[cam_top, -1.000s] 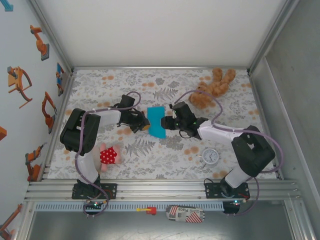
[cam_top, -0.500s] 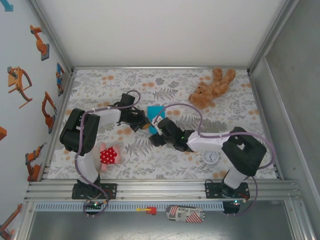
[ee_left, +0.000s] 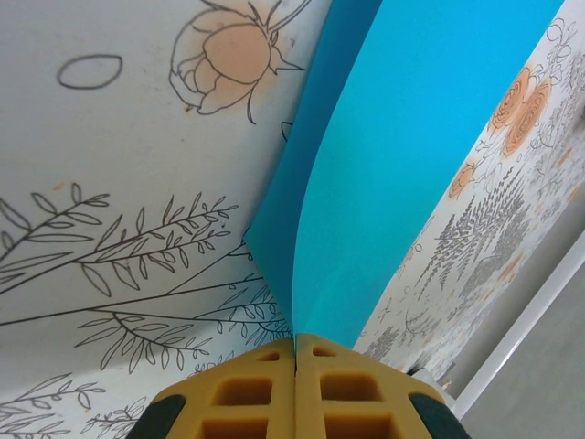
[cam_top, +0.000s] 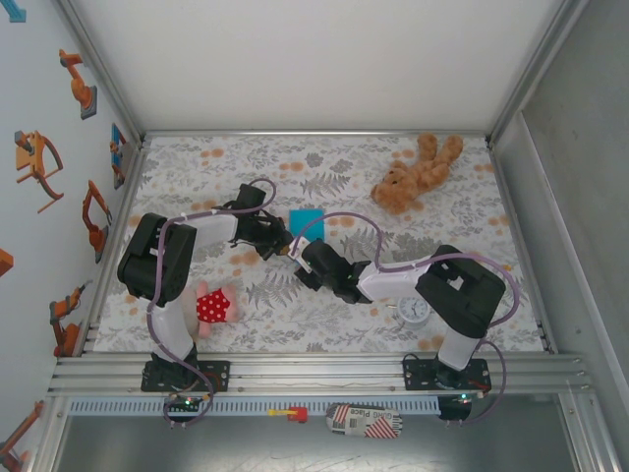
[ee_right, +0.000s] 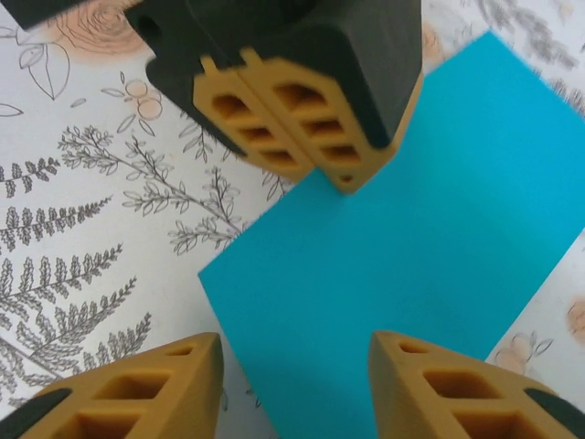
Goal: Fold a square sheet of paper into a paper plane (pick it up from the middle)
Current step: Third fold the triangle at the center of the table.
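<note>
You are looking at a sheet of paper (ee_right: 402, 219) showing plain turquoise-blue on both faces. The table cover (cam_top: 324, 167) is showing grey line-drawn ferns and leaves with peach-orange roses on white. The left gripper (ee_left: 295, 346) and right gripper (ee_right: 292, 366) are showing mustard-yellow pads on black bodies. The teddy bear (cam_top: 413, 175) is showing brown, and the plush toy (cam_top: 212, 306) is wearing red with white dots.
</note>
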### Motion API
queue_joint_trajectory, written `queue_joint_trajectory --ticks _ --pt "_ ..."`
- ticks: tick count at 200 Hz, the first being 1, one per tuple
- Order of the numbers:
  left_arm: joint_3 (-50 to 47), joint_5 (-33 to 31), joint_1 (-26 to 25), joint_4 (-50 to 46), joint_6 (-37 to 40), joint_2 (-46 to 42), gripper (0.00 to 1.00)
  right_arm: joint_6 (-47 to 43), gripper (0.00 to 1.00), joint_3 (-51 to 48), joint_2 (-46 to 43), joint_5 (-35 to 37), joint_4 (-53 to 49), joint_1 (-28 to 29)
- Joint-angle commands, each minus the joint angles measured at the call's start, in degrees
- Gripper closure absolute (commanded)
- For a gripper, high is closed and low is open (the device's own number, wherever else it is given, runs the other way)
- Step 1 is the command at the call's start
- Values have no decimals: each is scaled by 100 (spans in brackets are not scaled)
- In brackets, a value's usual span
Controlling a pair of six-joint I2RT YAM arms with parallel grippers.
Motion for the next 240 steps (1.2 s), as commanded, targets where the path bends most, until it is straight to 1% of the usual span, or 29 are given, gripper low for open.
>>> queue_joint_trajectory --ticks 1,38,82,94,118,134,152,176,205,240 --pt "121 55 -37 -158 -66 -170 96 -253 59 5 -29 115 419 4" --pt "137 64 -53 -158 -71 -155 96 -302 67 42 57 97 463 9" --pt "122 73 -56 -158 -94 -186 95 -324 79 131 181 86 404 11" --pt "122 73 -52 -163 -101 -195 95 -324 83 149 200 58 370 11" --pt "121 66 -27 -192 -103 -246 92 -308 93 166 190 -44 275 3" --pt "120 55 38 -260 -77 -324 86 -266 100 144 140 -150 241 2" --pt "107 -33 205 -374 -5 -450 78 -151 100 115 64 -328 197 -39" --pt "76 -202 471 -518 177 -689 70 70 100 29 -53 -711 159 -115" --pt "107 -209 517 -400 333 -868 69 376 100 -5 -137 -1221 43 -214" --pt "190 -156 389 -191 342 -669 70 777 100 -113 -134 -1680 139 -346"
